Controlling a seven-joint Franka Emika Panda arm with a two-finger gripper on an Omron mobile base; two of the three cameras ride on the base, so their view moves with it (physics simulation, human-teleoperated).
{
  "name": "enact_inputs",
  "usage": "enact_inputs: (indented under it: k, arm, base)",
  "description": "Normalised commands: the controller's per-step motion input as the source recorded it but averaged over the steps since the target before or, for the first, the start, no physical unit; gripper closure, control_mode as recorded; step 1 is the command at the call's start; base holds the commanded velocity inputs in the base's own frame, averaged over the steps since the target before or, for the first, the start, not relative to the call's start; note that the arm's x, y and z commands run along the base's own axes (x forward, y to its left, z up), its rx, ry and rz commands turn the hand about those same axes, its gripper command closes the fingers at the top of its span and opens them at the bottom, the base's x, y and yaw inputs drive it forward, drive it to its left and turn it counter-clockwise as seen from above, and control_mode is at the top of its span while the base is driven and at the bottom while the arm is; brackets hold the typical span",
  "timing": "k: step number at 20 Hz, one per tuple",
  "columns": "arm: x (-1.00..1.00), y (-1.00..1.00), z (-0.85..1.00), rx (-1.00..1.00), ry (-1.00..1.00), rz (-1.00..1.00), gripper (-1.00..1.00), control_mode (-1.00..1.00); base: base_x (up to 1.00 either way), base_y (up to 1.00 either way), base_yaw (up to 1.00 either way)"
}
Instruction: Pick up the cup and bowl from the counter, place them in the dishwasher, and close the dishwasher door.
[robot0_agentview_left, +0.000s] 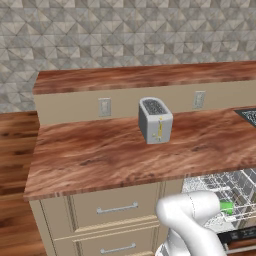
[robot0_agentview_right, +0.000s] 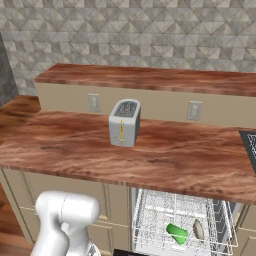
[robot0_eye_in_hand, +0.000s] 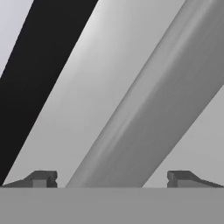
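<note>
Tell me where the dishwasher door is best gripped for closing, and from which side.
Probably the long grey handle bar beside the dark control strip on the dishwasher door. Come straight at the door's face, open gripper straddling the bar; it runs slantwise across the hand view, so roll the hand square first.

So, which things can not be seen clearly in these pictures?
- Grey dishwasher door with dark control strip: cut off by the left base view's bottom edge.
- Green cup and beige bowl in the white wire rack: too small for detail.
- Open gripper: hand view too close to tell whether it touches the grey bar.
</note>
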Motion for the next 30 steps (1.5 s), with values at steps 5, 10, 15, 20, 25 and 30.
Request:
enact_inputs:
  k: [5,10,15,20,25,30]
  arm:
    - [1.0,0.03,-0.14,0.0,0.0,0.0,-1.0,-1.0]
    - [1.0,0.07,-0.16,0.0,0.0,0.0,-1.0,-1.0]
    - [1.0,0.08,-0.18,0.0,0.0,0.0,-1.0,-1.0]
    - [1.0,0.08,-0.19,0.0,0.0,0.0,-1.0,-1.0]
    - [1.0,0.08,-0.2,0.0,0.0,0.0,-1.0,-1.0]
    - [1.0,0.05,-0.23,0.0,0.0,0.0,-1.0,-1.0]
  base:
    - [0.0,0.0,0.0]
    - [0.0,0.0,0.0]
    - [0.0,0.0,0.0]
    - [0.0,0.0,0.0]
    - [0.0,0.0,0.0]
    - [0.0,0.0,0.0]
